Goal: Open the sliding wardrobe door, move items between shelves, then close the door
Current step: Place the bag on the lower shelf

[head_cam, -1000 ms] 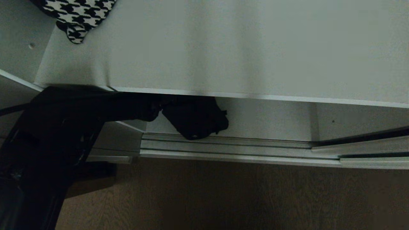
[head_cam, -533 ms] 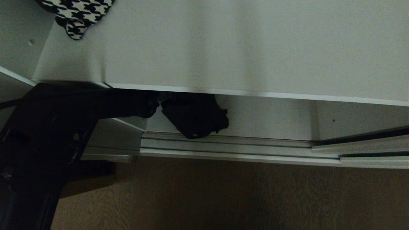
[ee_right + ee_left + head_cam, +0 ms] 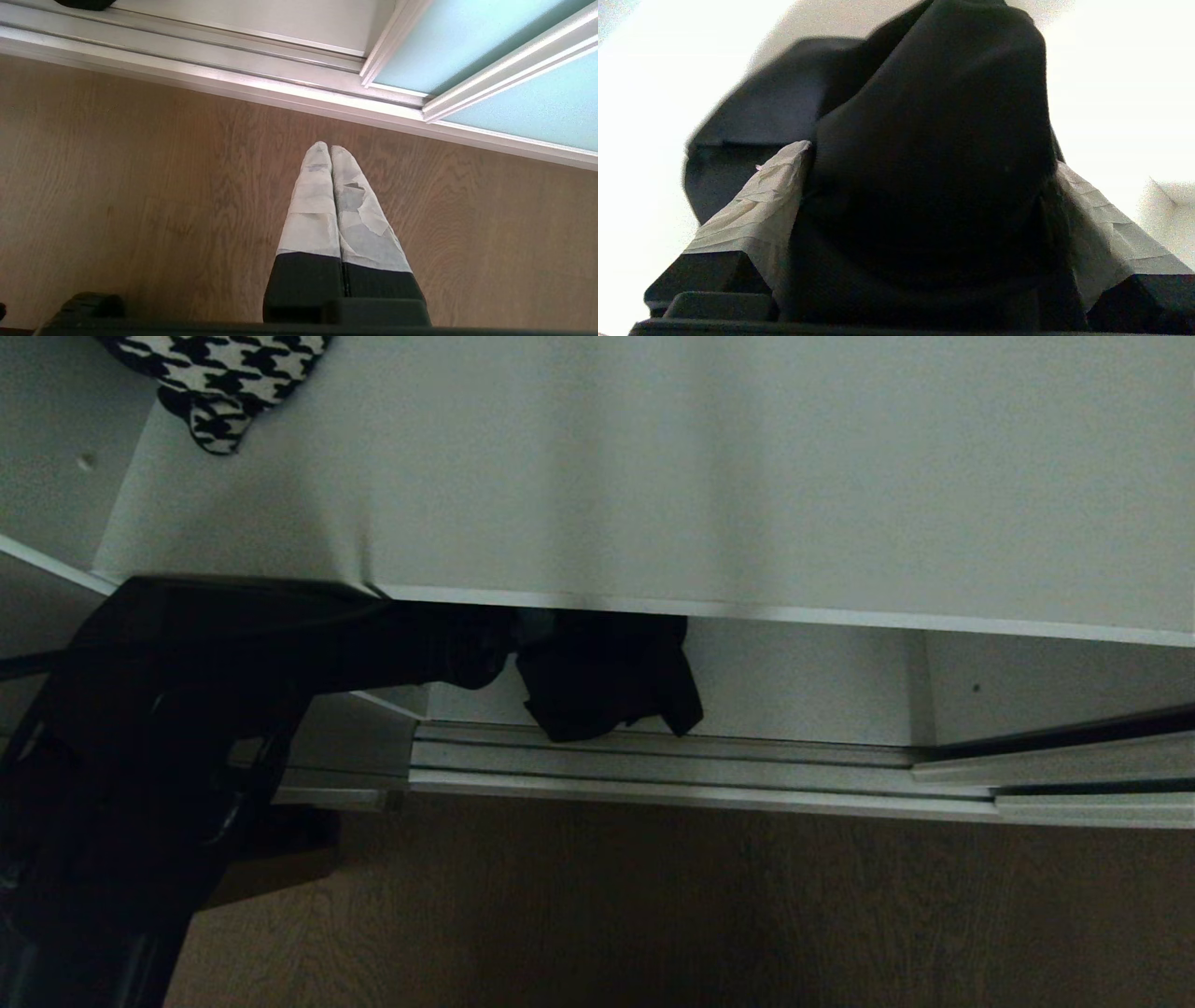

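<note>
The black pouch (image 3: 607,677) lies on the lower shelf (image 3: 803,686), partly tucked under the front edge of the upper shelf (image 3: 747,476). My left gripper (image 3: 499,649) reaches in from the left, right up against it. In the left wrist view the pouch (image 3: 934,116) fills the gap between the taped fingers (image 3: 756,210), and the left gripper (image 3: 931,156) stands open around it. The houndstooth bag (image 3: 219,378) rests at the upper shelf's far left corner. The sliding wardrobe door (image 3: 467,51) is pushed to the right. My right gripper (image 3: 331,149) hangs shut over the floor.
The ribbed silver floor track (image 3: 653,770) runs along the wardrobe's foot, with the door frames (image 3: 1074,761) on it at the right. A white side wall (image 3: 56,448) bounds the shelves on the left. Wood floor (image 3: 653,915) lies in front.
My left arm has pushed to the right under the upper shelf. The black pouch has shifted right with it and bunched up. The right arm has kept still.
</note>
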{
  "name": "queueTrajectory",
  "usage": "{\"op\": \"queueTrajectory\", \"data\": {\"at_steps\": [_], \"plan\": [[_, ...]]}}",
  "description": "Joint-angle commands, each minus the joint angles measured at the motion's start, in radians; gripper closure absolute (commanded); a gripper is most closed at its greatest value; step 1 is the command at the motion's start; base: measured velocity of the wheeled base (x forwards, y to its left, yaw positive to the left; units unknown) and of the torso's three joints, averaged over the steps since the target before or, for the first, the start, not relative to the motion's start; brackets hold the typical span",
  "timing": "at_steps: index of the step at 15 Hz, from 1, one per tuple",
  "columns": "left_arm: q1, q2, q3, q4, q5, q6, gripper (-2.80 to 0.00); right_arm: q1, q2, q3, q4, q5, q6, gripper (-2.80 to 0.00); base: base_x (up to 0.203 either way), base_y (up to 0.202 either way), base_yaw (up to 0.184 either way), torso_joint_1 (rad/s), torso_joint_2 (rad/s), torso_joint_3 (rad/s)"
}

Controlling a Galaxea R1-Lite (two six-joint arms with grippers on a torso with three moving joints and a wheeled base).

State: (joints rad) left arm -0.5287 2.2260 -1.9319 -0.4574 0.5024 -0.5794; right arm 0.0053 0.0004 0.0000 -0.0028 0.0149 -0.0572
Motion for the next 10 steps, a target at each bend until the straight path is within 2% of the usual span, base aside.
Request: {"op": "queueTrajectory", "data": {"at_steps": [1, 3, 5, 8, 10], "plan": [[-0.019, 0.007, 0.000, -0.003, 0.004, 0.001, -2.80, 0.001, -0.003, 0.000, 0.000, 0.000, -0.001, 0.00, 0.000, 0.000, 0.000, 0.000, 0.00, 0.000], [-0.019, 0.018, 0.006, 0.000, 0.035, 0.003, -2.80, 0.001, -0.003, 0.000, 0.000, 0.000, -0.001, 0.00, 0.000, 0.000, 0.000, 0.000, 0.00, 0.000], [-0.020, 0.020, 0.010, 0.021, 0.105, 0.004, -2.80, 0.001, -0.003, 0.001, 0.000, 0.000, -0.001, 0.00, 0.000, 0.000, 0.000, 0.000, 0.00, 0.000], [-0.020, 0.033, 0.030, 0.132, 0.170, 0.006, -2.80, 0.001, -0.003, 0.001, 0.000, 0.000, -0.001, 0.00, 0.000, 0.000, 0.000, 0.000, 0.00, 0.000], [-0.016, 0.025, 0.037, 0.142, 0.167, 0.065, -2.80, 0.001, -0.003, 0.000, 0.000, 0.000, -0.001, 0.00, 0.000, 0.000, 0.000, 0.000, 0.00, 0.000]]}}
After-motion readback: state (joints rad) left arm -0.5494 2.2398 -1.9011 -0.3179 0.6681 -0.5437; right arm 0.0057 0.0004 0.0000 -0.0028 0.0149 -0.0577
